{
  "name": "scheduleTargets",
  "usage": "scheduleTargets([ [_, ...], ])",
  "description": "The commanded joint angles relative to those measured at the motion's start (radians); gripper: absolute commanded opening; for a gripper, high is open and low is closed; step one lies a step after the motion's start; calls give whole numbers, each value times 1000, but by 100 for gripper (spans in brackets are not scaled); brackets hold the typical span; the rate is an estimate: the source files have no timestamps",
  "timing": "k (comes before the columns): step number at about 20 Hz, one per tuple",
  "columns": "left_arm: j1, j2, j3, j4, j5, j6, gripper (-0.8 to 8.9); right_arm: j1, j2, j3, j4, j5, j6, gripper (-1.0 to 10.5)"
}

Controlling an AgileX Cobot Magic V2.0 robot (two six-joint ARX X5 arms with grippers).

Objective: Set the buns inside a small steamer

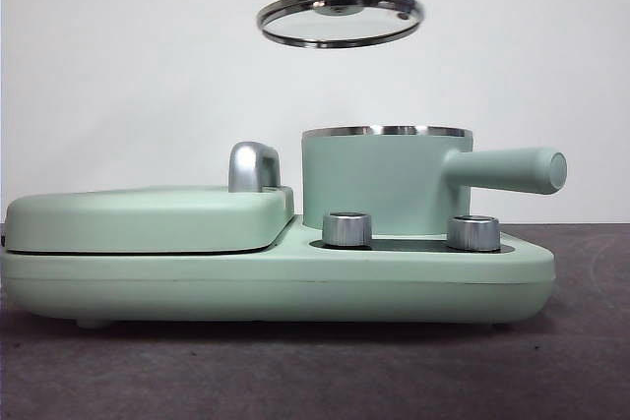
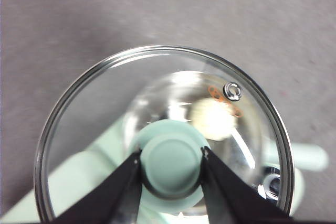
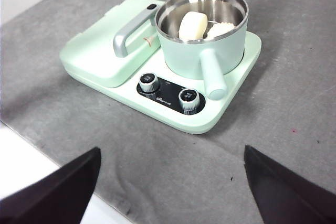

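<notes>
on the left of the front view lies the flat griddle cover (image 1: pixel 148 218), closed, with its chrome handle (image 1: pixel 253 166) rising at its right end. it shares a long mint-green base (image 1: pixel 276 287) with the small steamer (image 1: pixel 379 184), which stands upright on the right half of the base, steel rim on top and its straight side handle (image 1: pixel 512 169) pointing right. two silver knobs (image 1: pixel 346 228) sit on the dark panel in front of the pot. the base rests on a grey table (image 1: pixel 315 371).

the steamer is uncovered. its glass lid (image 1: pixel 341 17) hangs in the air above it, well apart from the rim and slightly tilted. the left gripper (image 2: pixel 171 163) holds it from above, its two black jaws pinching the lid's green knob (image 2: pixel 170 161) from both sides.

the right wrist view looks down into the open pot: both buns (image 3: pixel 192 25) lie inside it, the smooth cream-white one beside the paler one (image 3: pixel 220 30), which is partly hidden by the wall. the right gripper (image 3: pixel 170 182) waits away from the appliance over the table's near edge, jaws spread wide and holding nothing.
</notes>
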Motion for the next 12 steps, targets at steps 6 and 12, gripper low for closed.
scheduleTargets([
  [6, -82, 30, 37, 22, 1, -15, 78, 5, -4, 6, 22, -2, 23, 434],
  [12, -82, 108, 37, 20, 1, -26, 58, 5, -4, 6, 21, -2, 22, 434],
])
